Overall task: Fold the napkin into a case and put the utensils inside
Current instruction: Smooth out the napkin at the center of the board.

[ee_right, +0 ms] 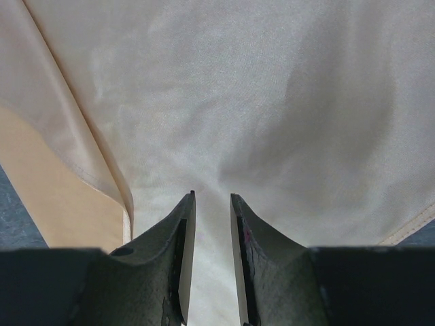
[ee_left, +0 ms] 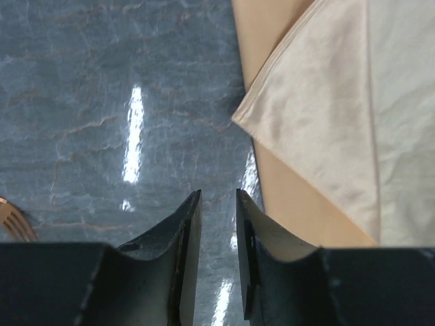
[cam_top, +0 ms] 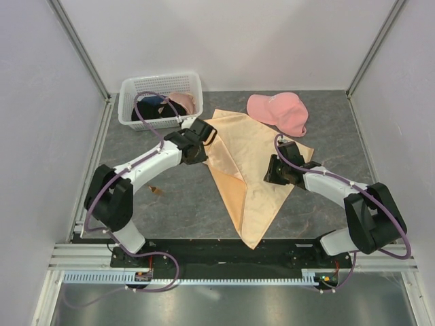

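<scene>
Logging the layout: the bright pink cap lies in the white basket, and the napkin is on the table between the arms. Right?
No: the top view shows the bright pink cap on the table, at the far edge of the napkin, outside the white basket. The rest holds.

One napkin (cam_top: 251,197), with one bright pink cap (cam_top: 279,110) and one white basket (cam_top: 162,77) beyond it and one small wooden utensil (cam_top: 155,191) to its left.
</scene>
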`<state>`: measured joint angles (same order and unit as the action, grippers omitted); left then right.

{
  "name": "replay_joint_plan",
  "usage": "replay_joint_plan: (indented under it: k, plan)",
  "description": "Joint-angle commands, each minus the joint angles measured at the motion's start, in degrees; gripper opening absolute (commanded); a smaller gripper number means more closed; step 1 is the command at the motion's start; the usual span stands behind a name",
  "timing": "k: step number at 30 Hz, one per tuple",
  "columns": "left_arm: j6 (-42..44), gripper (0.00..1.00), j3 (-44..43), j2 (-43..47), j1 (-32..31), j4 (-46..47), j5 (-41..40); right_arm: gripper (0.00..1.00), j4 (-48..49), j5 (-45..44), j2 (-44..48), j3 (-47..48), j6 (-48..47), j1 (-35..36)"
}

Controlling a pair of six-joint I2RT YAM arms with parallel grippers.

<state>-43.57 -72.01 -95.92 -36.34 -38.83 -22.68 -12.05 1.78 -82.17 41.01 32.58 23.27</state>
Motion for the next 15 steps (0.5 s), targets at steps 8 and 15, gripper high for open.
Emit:
replay_joint_plan:
  k: [8,15]
  plan:
    - [3.6,0.46,-1.6,-9.2,9.8,12.9,13.6,0.33,0.3,-0.5,3.2,-0.7,-0.8,-0.1]
    - [3.8,0.51,-0.4,-11.7,10.2,18.1,18.4,0.32,0.2,-0.5,2.1,-0.1,-1.4,-0.2]
